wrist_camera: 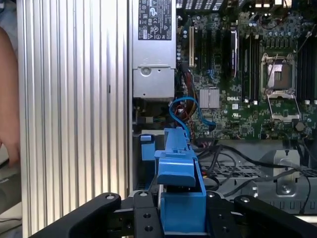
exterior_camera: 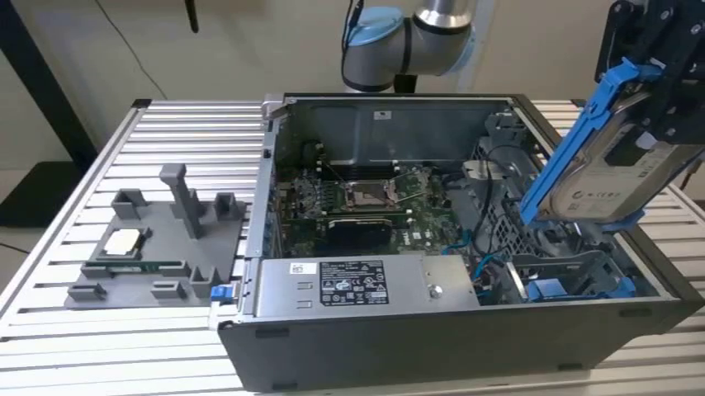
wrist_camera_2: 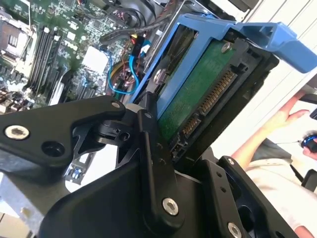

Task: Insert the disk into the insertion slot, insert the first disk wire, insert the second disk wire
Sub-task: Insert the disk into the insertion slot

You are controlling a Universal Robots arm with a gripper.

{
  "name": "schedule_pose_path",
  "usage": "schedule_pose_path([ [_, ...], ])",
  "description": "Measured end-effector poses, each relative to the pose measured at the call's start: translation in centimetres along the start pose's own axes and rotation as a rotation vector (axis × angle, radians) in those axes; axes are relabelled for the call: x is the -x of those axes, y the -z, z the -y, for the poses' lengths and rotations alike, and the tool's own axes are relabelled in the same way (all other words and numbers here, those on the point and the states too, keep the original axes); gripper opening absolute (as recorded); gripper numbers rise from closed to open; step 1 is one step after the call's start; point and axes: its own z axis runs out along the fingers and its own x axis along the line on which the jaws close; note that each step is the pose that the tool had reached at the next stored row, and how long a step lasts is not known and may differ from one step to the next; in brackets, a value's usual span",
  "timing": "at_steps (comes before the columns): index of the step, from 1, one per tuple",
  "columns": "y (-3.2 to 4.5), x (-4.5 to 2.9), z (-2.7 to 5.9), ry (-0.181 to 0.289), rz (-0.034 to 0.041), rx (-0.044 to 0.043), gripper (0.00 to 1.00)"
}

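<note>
Over the case's drive-bay corner: disk tilted, pinched by claw.
Risk: tilt could jam it against the slot edge.

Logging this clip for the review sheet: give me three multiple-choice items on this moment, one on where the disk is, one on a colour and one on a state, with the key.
1. Where is the disk?
A. Flat on the grey fixture plate.
B. In the air, tilted, over the computer case at the exterior view's right.
C. Seated in the insertion slot.

2. What colour is the caddy around the disk?
A. Red.
B. Yellow.
C. Blue.

3. How is the gripper?
A. Shut on the disk.
B. Open, apart from the disk.
C. Open, resting inside the case.

Key:
1 B: the disk leans above the insertion slot, not in it.
2 C: its frame is bright blue in both wrist views.
3 A: the black fingers flank the caddy on both sides and carry it.
</note>
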Motion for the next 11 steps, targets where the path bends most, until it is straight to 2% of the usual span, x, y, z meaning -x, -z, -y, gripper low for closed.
schedule_pose_path([
  [11,-0.66,-0.02,0.27,0.0,-0.0008,0.0,0.33],
])
